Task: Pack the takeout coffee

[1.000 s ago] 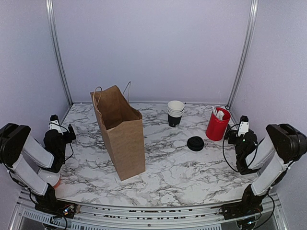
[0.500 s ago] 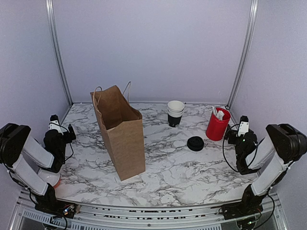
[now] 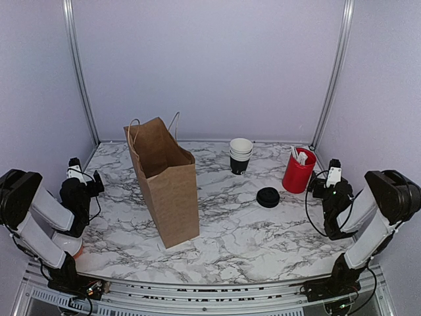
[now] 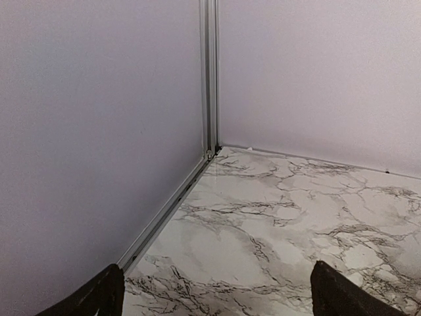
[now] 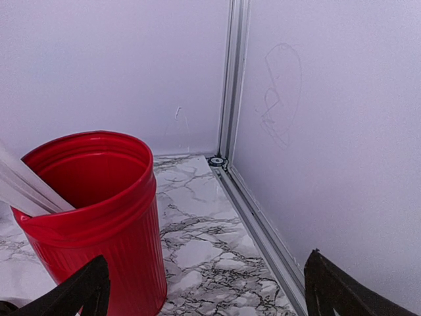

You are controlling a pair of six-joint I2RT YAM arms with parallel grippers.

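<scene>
The right gripper (image 5: 204, 289) stands parted, its two dark fingertips far apart at the bottom corners of its wrist view with nothing between them; just ahead and to its left stands the red cup (image 5: 99, 210), pale sticks leaning inside it, and beyond it the back right corner of the enclosure. The left gripper (image 4: 217, 296) is likewise spread wide and holds nothing, facing bare marble table (image 4: 263, 224) and the far left corner. Both arms sit folded back at the table's sides. Outward from the right gripper, toward the middle, a black lid (image 3: 268, 197) lies flat on the marble, and farther back sits a stack of paper cups (image 3: 241, 155), white rims over a black base. Nearer the left gripper's side, the brown paper bag (image 3: 166, 187) stands upright with its mouth open; what it holds cannot be seen from above. With cups and lid lying outside the bag and both arms parked, the scene fits either a packing yet to come or one where a cup already rests inside. Any cup lifted should be pinched low on its wall, kept upright, and lowered straight through the bag's mouth without nudging the light bag over.
</scene>
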